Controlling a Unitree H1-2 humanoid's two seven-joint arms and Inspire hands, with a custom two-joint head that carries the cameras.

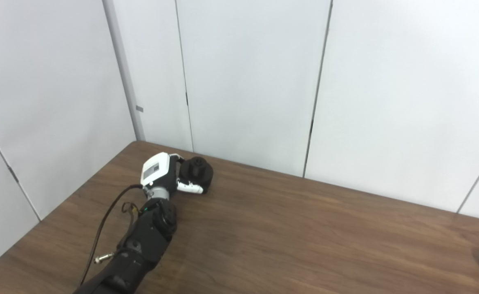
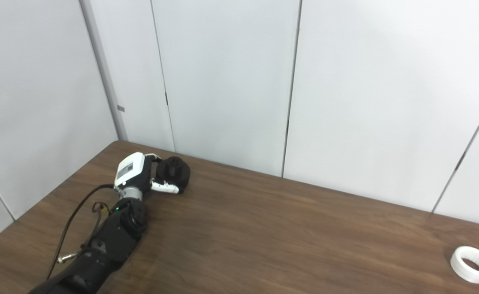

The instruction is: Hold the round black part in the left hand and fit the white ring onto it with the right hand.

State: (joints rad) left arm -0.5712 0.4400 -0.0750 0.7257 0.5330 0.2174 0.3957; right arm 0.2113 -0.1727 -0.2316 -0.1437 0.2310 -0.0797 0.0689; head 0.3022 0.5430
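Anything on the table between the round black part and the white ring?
Nothing: only bare brown wooden table separates the round black part from the white plastic ring, clearest in the right eye view.

No text, brand, number or sign can be read anywhere in either view. The only label-like thing is a grey rectangular panel (image 1: 153,171) on the white back of the left robot hand (image 1: 164,173); whatever it carries is too small and blurred to make out.
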